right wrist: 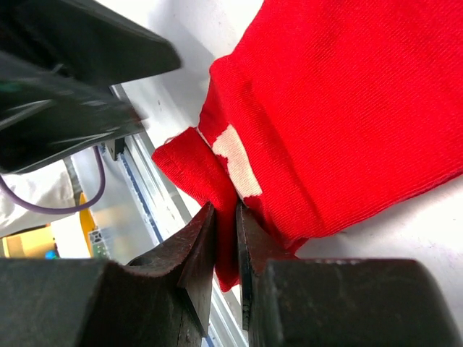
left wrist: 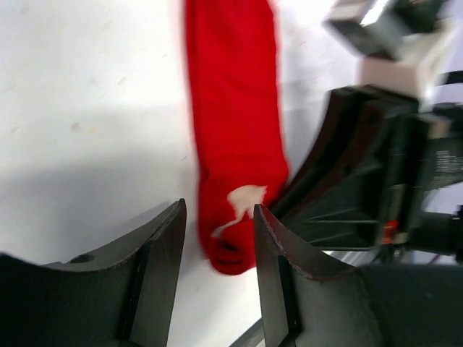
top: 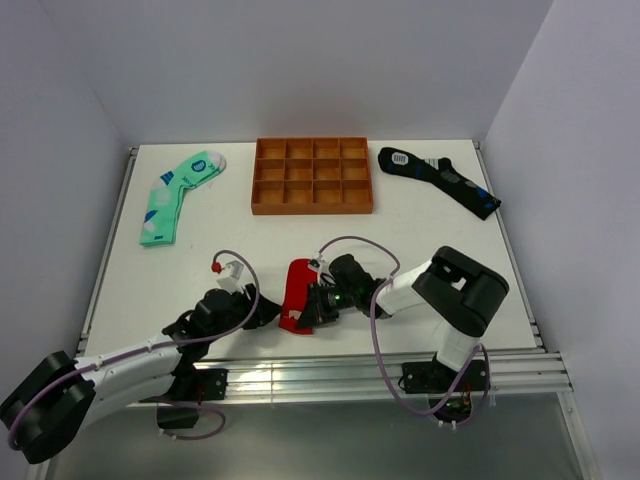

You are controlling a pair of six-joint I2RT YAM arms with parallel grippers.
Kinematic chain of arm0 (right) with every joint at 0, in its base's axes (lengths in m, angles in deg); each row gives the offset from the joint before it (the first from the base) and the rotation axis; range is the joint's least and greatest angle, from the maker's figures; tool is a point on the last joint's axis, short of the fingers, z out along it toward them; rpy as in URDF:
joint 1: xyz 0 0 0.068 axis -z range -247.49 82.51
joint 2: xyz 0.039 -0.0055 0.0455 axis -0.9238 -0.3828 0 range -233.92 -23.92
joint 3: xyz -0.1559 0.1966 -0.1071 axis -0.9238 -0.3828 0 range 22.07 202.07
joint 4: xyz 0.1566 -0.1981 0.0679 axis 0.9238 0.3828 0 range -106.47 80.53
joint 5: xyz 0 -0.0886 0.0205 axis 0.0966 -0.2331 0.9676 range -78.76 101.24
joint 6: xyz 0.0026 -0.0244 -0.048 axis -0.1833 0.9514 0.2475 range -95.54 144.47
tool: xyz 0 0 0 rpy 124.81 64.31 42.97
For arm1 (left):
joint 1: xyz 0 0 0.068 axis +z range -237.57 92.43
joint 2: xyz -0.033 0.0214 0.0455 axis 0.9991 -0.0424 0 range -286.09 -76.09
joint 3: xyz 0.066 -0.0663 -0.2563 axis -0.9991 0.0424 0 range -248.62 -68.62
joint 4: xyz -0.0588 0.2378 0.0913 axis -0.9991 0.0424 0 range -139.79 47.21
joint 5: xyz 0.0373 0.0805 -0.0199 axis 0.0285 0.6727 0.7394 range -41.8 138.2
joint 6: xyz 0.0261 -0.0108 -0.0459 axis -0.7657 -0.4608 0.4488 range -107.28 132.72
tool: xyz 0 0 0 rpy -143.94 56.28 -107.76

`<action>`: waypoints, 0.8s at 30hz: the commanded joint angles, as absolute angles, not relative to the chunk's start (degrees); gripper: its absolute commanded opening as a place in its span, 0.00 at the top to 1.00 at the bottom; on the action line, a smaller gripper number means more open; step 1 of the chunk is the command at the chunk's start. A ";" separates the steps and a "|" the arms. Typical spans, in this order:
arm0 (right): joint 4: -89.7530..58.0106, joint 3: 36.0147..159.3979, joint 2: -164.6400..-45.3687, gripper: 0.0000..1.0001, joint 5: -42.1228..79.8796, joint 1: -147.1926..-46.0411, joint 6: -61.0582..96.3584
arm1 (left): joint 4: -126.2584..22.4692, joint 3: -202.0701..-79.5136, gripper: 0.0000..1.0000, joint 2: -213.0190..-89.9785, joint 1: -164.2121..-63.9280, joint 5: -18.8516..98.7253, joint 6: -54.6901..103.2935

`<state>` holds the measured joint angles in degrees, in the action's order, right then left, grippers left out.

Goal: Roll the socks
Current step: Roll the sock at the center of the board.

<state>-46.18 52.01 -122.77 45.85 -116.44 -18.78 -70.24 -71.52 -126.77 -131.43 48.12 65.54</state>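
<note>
Closest to the lens, the right gripper (right wrist: 223,217) has its two dark fingers pinched together on a fold at the edge of the red sock (right wrist: 347,108), with a sliver of fabric showing in the narrow gap between the tips. A white mark (right wrist: 235,163) on the knit sits just above the pinch. The sock lies on the white table (top: 450,240) near its front edge, between the two arms and just behind the metal rail (top: 400,360) that carries their bases.

The left gripper (left wrist: 219,210) faces the sock from the other side with its jaws apart, holding nothing. In the left wrist view the sock's rounded end lies in the gap just beyond the fingertips; whether either finger touches the cloth cannot be told. The right arm's dark wrist crowds in from the right of that view, close beside the sock.

At the back of the table, a mint-green sock (top: 175,195) lies flat at the left and a black sock (top: 440,178) with blue patches at the right. Both are well apart from the grippers. Between them stands an orange-brown tray (top: 312,209) divided into a grid of compartments.
</note>
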 commanded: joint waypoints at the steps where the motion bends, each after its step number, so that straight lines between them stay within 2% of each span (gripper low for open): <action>1: -29.04 49.84 -126.84 0.79 41.56 -115.92 -16.23 | -78.17 -67.06 0.52 -124.88 -131.95 48.72 65.19; 14: -25.61 51.51 -128.25 0.80 42.61 -114.07 -16.14 | -82.75 -62.03 0.46 -123.82 -133.97 47.93 68.44; 24: -22.10 53.71 -128.60 0.81 43.23 -111.79 -14.03 | -80.38 -60.62 0.45 -124.69 -136.26 52.94 70.82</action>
